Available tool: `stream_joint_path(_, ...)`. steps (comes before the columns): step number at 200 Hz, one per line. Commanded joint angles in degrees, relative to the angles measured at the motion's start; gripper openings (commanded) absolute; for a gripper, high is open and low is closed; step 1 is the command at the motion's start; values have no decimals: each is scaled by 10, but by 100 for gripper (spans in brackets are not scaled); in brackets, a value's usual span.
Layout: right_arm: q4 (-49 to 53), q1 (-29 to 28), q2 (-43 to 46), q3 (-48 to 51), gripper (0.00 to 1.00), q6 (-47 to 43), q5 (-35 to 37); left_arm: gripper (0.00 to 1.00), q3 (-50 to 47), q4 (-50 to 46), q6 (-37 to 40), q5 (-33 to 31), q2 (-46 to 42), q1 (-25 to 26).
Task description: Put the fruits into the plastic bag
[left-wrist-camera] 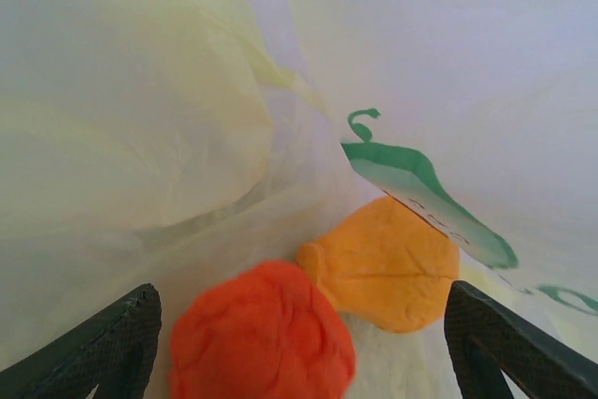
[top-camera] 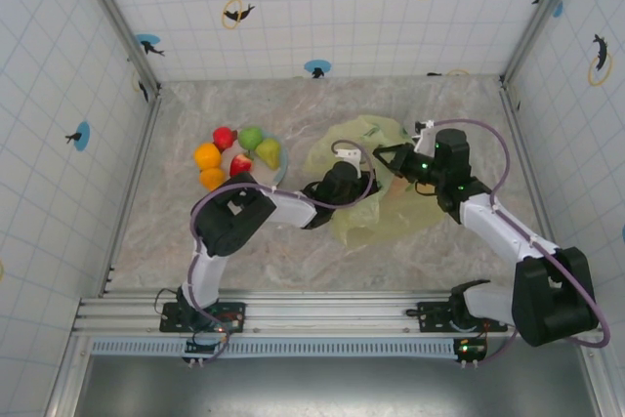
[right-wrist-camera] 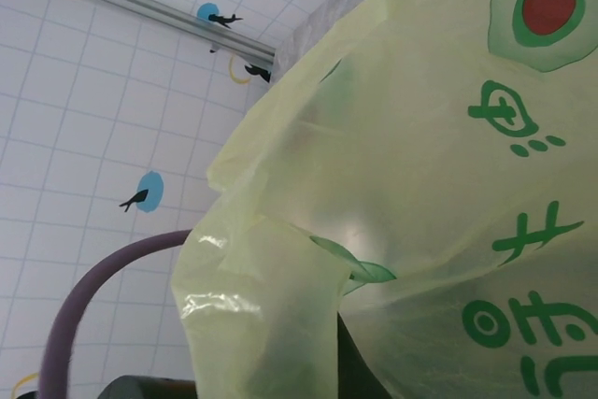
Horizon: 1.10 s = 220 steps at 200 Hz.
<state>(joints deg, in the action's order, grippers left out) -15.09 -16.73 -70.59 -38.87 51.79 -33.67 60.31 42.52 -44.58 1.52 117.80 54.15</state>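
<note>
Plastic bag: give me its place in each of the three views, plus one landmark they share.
Top external: plastic bag lies right of centre on the table.
Left wrist: seen from inside, its walls surround two fruits.
Right wrist: it covers the right and lower picture.
Shared landmark: the bag's green print, in both wrist views.

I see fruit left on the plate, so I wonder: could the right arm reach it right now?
Probably not. The right gripper is shut on the plastic bag, holding it, and the fruits on the plate lie beyond the left arm, which crosses between.
</note>
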Motion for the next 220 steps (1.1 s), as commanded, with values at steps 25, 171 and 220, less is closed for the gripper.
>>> stream_joint_path(25, 20, 24, 1, 7, 0, -39, -4, 79, -88, -20, 60, 92, -110, -18)
stream_joint_path(171, 41, 35, -17, -1, 0, -79, -7, 78, -339, -234, 202, 79, -451, -65)
stream_joint_path(220, 50, 35, -17, -3, 0, -92, -7, 78, -372, -267, 173, 36, -535, -118)
